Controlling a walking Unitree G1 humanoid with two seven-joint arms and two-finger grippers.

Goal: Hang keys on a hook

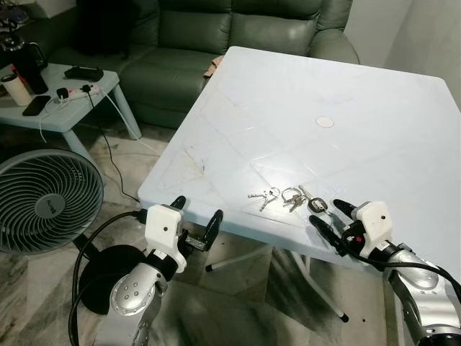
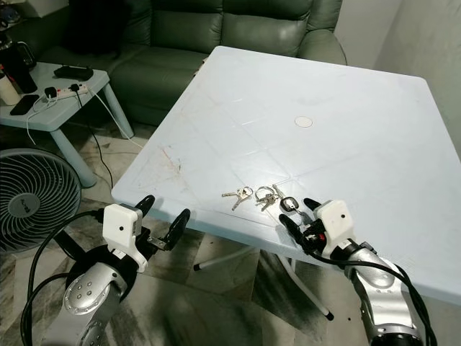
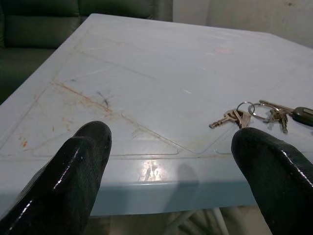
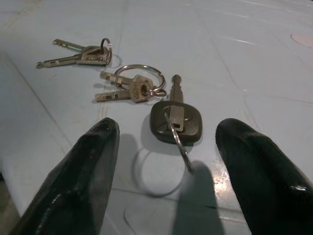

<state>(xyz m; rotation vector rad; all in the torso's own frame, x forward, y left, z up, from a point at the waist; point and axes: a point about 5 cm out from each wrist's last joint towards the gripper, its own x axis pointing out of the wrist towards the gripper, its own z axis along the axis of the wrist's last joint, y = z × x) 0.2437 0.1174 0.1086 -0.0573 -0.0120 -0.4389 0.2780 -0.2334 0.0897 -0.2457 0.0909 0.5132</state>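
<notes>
Pale blue table [image 1: 374, 108] before a green sofa [image 1: 216, 43]. Left gripper [image 1: 196, 223] spread wide, below the near edge. Keys [image 1: 284, 198] lie strung left to right near that edge. Right gripper [image 1: 328, 216], wide, just behind them: nearer arm.

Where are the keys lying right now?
The keys lie flat near the front edge of the pale blue table, on the robot's right side, just ahead of the open right gripper; the left gripper hangs off the table's front-left edge.
</notes>
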